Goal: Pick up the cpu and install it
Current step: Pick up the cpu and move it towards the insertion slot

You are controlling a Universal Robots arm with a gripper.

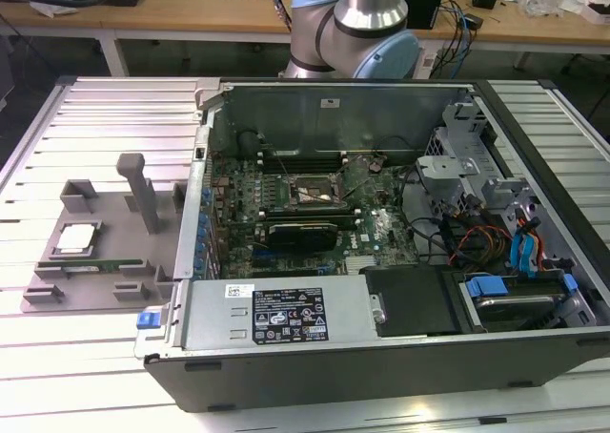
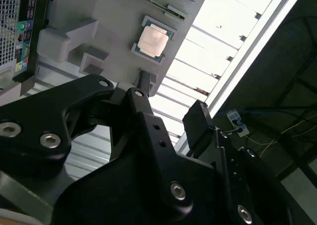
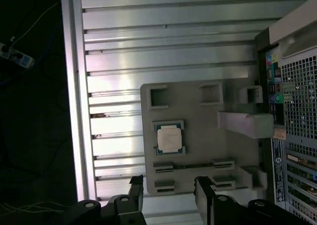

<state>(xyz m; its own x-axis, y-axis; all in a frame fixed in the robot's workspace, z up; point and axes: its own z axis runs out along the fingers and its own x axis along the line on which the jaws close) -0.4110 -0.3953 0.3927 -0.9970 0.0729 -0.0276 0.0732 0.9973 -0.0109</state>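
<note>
Cpu (image 3: 169, 138): flat square chip with a silvery lid, seated in a recess of the matte grey plastic holder (image 3: 198, 121) on the ribbed aluminium table (image 3: 173, 36). Black gripper (image 3: 168, 197) fingers are apart, near the holder's edge and clear of the cpu.

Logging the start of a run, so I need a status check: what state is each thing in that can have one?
cpu: lying flat, metal top up, seated in the grey fixture, not gripped.
gripper: open, holding nothing, clear of the cpu.
computer case: lying on its side, open, motherboard exposed.
motherboard socket: appears empty.
</note>
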